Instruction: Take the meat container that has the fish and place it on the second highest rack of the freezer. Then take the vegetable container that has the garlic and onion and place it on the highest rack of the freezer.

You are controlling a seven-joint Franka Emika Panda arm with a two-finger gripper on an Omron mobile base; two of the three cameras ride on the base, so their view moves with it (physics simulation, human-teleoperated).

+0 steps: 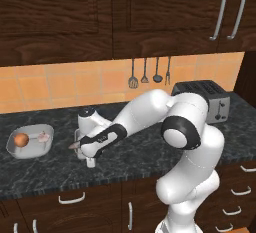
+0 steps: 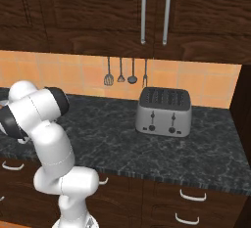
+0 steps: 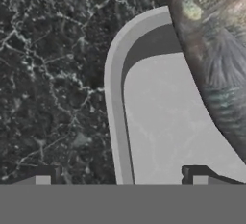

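The claw [image 3: 122, 180] hangs low over the dark counter [image 1: 150, 152] with its jaws wide apart, one tip on each side of the near rim of the fish's grey tray [image 3: 158, 122], gripping nothing. The fish [image 3: 216, 59] lies along the tray's far side. Toward the counter's left end sits the vegetable container [image 1: 30, 141], holding the onion [image 1: 21, 139] and garlic [image 1: 44, 137]. A toaster [image 1: 207, 99] stands near the counter's back right.
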